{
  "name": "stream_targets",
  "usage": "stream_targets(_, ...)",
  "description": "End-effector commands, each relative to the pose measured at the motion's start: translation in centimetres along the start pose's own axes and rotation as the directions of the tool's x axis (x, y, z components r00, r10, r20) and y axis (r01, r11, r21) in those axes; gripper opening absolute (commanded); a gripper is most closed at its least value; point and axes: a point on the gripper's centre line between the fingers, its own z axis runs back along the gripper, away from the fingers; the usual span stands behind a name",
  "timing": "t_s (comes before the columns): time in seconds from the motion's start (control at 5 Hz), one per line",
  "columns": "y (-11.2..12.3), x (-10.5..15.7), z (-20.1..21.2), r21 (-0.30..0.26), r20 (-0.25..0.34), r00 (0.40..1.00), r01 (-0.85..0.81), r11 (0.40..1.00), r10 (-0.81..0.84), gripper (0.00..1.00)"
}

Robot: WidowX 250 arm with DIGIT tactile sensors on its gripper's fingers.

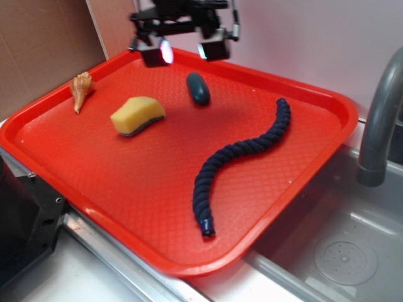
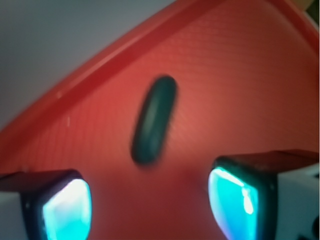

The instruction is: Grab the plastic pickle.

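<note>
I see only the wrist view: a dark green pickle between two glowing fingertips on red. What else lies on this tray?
Observer: Beside the plastic pickle a yellow sponge lies on the red tray.
Operator: Is anything else close by?
Observer: A seashell lies beyond the sponge, near the tray's rim.
Operator: And on the other side?
Observer: A dark blue braided rope curves across the tray, apart from the pickle.
Operator: Is the gripper down at the pickle?
Observer: No, the gripper is open, above the pickle.

A red tray (image 1: 315,170) holds a yellow sponge (image 1: 137,115), blue rope (image 1: 242,160) and what looks like a seashell (image 1: 81,88).
</note>
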Motion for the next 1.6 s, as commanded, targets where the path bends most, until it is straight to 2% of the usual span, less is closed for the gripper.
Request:
stream_targets(0.0,-0.1,3.9,-2.2,0.042,0.015,1.0,-0.002,0.999,0.002,1.0)
stream_targets(0.2,2.1,2.9,-3.0,0.086,0.01,0.999,0.035,0.996,-0.036,1.0)
stream_targets(0.4,2.6,3.0,-4.3,0.118,-0.018,0.996,0.084,0.989,-0.082,1.0)
stream_targets(0.6,2.1,3.1,-5.4,0.151,-0.061,0.991,0.13,0.98,-0.122,0.0)
stream_targets(0.8,1.7,3.0,-3.0,0.17,-0.062,0.979,0.2,0.965,-0.192,0.0)
stream_targets(1.0,1.9,1.4,2.3,0.105,-0.013,0.953,0.303,0.947,-0.303,0.0)
stream_targets(1.2,3.8,-1.3,7.7,0.051,0.002,0.895,0.445,0.894,-0.446,0.0)
stream_targets(1.4,5.9,-2.8,13.2,0.038,-0.046,0.862,0.507,0.861,-0.505,0.0)
